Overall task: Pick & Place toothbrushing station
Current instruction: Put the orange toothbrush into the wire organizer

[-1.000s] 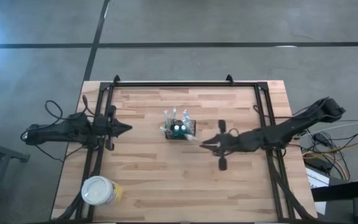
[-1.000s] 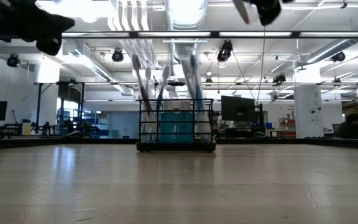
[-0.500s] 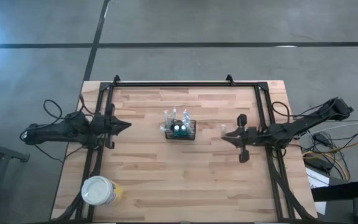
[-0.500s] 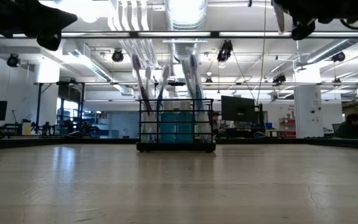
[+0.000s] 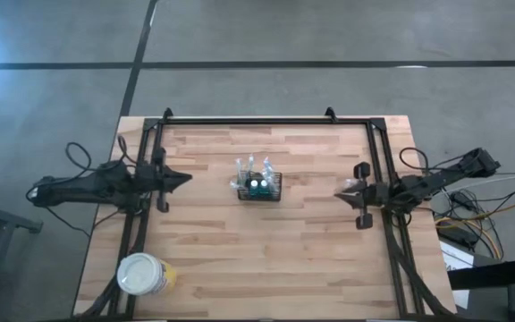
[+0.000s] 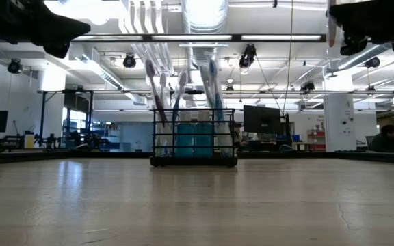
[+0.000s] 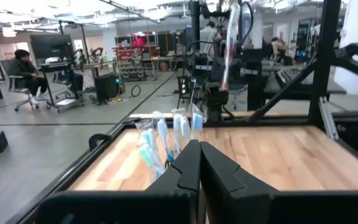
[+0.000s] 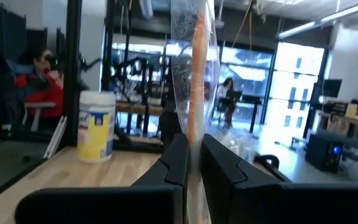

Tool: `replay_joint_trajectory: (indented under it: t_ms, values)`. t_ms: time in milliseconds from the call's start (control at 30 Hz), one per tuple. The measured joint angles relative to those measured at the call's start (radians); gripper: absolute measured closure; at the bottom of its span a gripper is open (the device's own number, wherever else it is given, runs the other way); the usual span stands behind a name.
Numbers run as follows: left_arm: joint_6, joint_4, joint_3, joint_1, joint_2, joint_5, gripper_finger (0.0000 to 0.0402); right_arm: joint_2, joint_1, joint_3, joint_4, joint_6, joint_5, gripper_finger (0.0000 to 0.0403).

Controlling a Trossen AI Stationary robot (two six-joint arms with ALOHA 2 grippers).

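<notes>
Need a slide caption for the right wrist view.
Right pincer shut on an orange toothbrush in clear wrap; yellow white-lidded cup beyond.

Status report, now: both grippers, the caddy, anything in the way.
Left gripper shut, empty, at table's left edge. Right gripper shut on a wrapped toothbrush, right edge. Caddy mid-table. Nothing in between.

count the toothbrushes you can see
6, maybe more hidden: five standing in the caddy mid-table, one orange toothbrush in clear wrap in the right gripper by the table's right edge.
</notes>
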Motion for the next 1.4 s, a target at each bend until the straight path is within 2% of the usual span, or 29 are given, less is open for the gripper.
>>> replay_joint_trajectory:
  t_ms: [100, 300, 433, 567, 700, 867, 1067, 1200, 1333, 1400]
  values:
    - [0.021, 0.001, 0.000, 0.000, 0.025, -0.003, 0.0394, -0.091, 0.000, -0.051, -0.001, -0.003, 0.000, 0.0382]
    - [0.041, 0.050, 0.000, 0.000, 0.082, -0.004, 0.0394, -0.208, -0.001, -0.057, -0.157, 0.020, 0.013, 0.0382]
    - [0.035, 0.104, 0.000, 0.000, 0.133, -0.011, 0.0394, -0.221, -0.001, -0.057, -0.154, 0.028, 0.034, 0.0382]
    - [0.020, 0.288, 0.004, 0.000, 0.227, -0.010, 0.0394, -0.180, -0.007, -0.039, -0.147, 0.024, 0.047, 0.0382]
    - [0.028, 0.345, 0.091, 0.000, 0.346, 0.006, 0.0394, -0.078, -0.012, 0.040, -0.141, 0.029, 0.064, 0.0382]
    - [0.072, 0.341, 0.242, 0.000, 0.507, 0.008, 0.0394, 0.127, -0.021, 0.204, -0.136, -0.015, 0.115, 0.0382]
    - [0.138, 0.242, 0.428, 0.000, 0.663, 0.012, 0.0388, 0.373, -0.031, 0.390, -0.126, -0.091, 0.102, 0.0382]
    - [0.174, 0.248, 0.515, 0.000, 0.749, 0.045, 0.0352, 0.515, -0.046, 0.499, -0.119, -0.123, 0.030, 0.0382]
    - [0.169, 0.239, 0.587, -0.001, 0.821, 0.168, 0.0291, 0.625, -0.081, 0.580, -0.119, -0.137, -0.017, 0.0383]
    - [0.170, 0.252, 0.619, -0.001, 0.846, 0.183, 0.0257, 0.664, -0.114, 0.611, -0.114, -0.137, -0.044, 0.0383]
